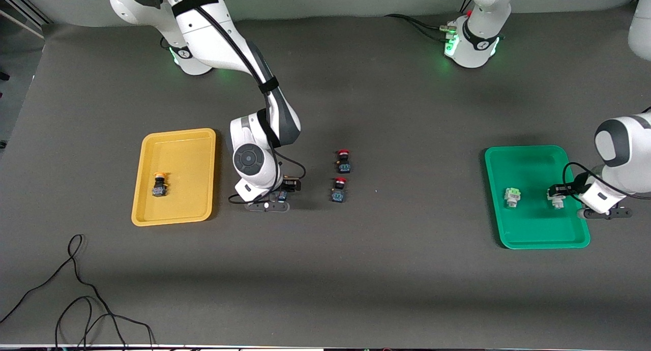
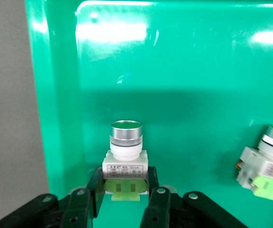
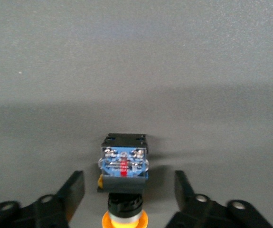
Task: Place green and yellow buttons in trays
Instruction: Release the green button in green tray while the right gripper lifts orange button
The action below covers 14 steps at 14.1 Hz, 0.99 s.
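Note:
The mustard yellow tray (image 1: 175, 137) lies toward the right arm's end and holds one yellow button (image 1: 159, 185). My right gripper (image 1: 281, 193) is low over the table beside that tray. It is open (image 3: 127, 183), and the second yellow button (image 3: 124, 164) lies on the table between its fingers, untouched. The green tray (image 1: 539, 157) lies toward the left arm's end. My left gripper (image 1: 561, 192) is in it, shut (image 2: 125, 178) on the whitish body of a green button (image 2: 126, 142) that stands on the tray floor (image 2: 198, 95). The other green button (image 1: 511, 197) lies in the tray beside it and also shows in the left wrist view (image 2: 265, 166).
Two red-capped black buttons (image 1: 344, 161) (image 1: 339, 189) stand mid-table, close to my right gripper. Loose black cables (image 1: 76, 290) lie on the table near the front camera at the right arm's end.

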Tool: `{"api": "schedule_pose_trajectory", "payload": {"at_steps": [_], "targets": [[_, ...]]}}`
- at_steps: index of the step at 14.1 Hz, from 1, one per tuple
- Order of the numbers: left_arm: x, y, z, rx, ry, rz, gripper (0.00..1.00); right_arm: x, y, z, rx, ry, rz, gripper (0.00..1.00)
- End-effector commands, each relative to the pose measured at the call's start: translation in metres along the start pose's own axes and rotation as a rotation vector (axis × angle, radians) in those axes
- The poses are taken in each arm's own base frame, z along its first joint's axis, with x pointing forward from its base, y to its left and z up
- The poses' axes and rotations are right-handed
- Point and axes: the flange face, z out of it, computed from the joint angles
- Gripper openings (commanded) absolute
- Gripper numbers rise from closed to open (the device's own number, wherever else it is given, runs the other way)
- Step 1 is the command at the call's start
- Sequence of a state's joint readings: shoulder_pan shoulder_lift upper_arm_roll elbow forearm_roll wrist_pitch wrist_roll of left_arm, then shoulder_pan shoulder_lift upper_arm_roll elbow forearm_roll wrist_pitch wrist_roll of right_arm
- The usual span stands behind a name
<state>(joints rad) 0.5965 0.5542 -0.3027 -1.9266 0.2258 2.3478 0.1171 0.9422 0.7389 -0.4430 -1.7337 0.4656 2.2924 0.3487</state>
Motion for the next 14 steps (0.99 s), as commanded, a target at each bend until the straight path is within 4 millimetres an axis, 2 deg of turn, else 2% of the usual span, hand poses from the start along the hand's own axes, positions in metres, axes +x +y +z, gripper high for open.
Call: {"api": "schedule_pose_trajectory", "payload": {"at_steps": [1,2,3,6,8,9,11,12,14], "targets": [[0.002,0.003,-0.027,0.032,0.012,0.011,1.0,-0.001,-0.002,-0.013,0.032,0.013,0.029,0.0],[0.003,0.0,-0.046,0.045,-0.002,0.01,1.0,-0.001,-0.003,-0.022,0.043,0.017,0.03,0.0],[0.006,-0.004,-0.074,0.058,-0.028,0.007,1.0,0.0,-0.002,-0.039,0.061,0.013,0.033,0.0],[0.002,-0.008,-0.181,0.084,-0.102,-0.013,1.0,0.007,0.024,-0.097,0.1,-0.053,0.069,0.0],[-0.013,-0.007,-0.253,0.084,-0.107,-0.009,1.0,0.008,0.049,-0.138,0.109,-0.097,0.079,0.0],[-0.023,-0.004,-0.284,0.074,-0.104,-0.011,1.0,0.009,0.065,-0.155,0.105,-0.118,0.088,0.0],[-0.049,0.009,-0.334,0.054,-0.085,-0.001,1.0,0.014,0.104,-0.183,0.032,-0.118,0.049,0.0],[-0.063,0.019,-0.356,0.044,-0.064,-0.002,1.0,0.016,0.121,-0.192,-0.014,-0.109,-0.01,0.0],[-0.085,0.049,-0.39,0.038,-0.039,0.017,1.0,0.025,0.171,-0.2,-0.04,-0.11,-0.091,0.0]]}}
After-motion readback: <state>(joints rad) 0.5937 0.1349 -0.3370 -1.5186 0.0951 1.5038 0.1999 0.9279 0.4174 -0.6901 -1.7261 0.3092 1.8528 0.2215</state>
